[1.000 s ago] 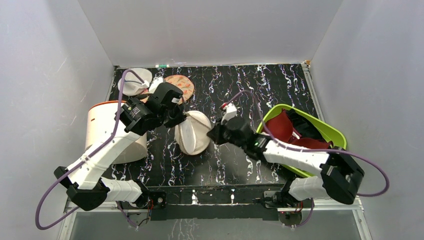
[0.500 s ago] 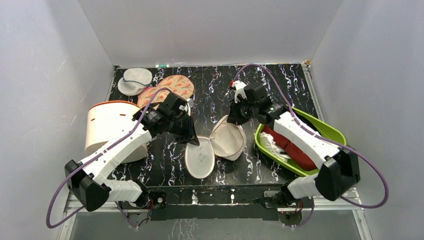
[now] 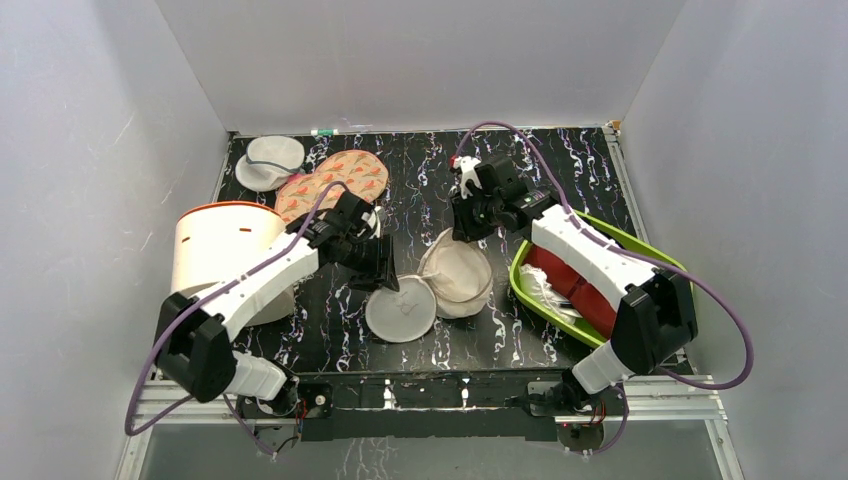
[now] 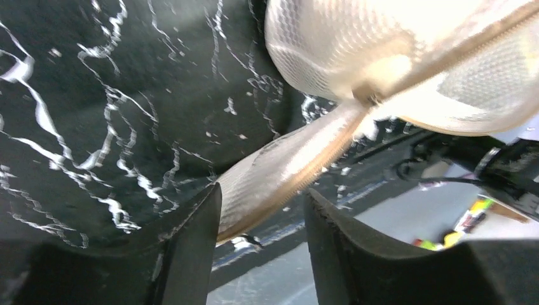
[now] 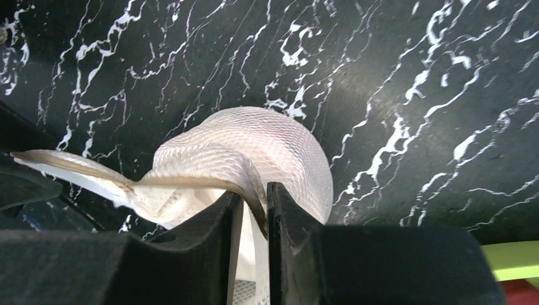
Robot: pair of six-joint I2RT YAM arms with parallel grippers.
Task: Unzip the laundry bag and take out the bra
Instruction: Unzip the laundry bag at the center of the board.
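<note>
Laundry bag (image 3: 455, 280) unzipped, halves splayed open above table (image 3: 560, 170). Left gripper (image 3: 385, 272) reaches in low, jaws apart around near half's rim. Right gripper (image 3: 466, 222) angled down, pinching far half's rim.

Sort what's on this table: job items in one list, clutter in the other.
Job: round cream-white mesh laundry bag, unzipped, halves spread; left gripper; right gripper pinching its rim.
Lying about: white tub with orange rim; small greyish mesh pod; orange patterned pads; lime-green tray holding red fabric, possibly the bra.
</note>
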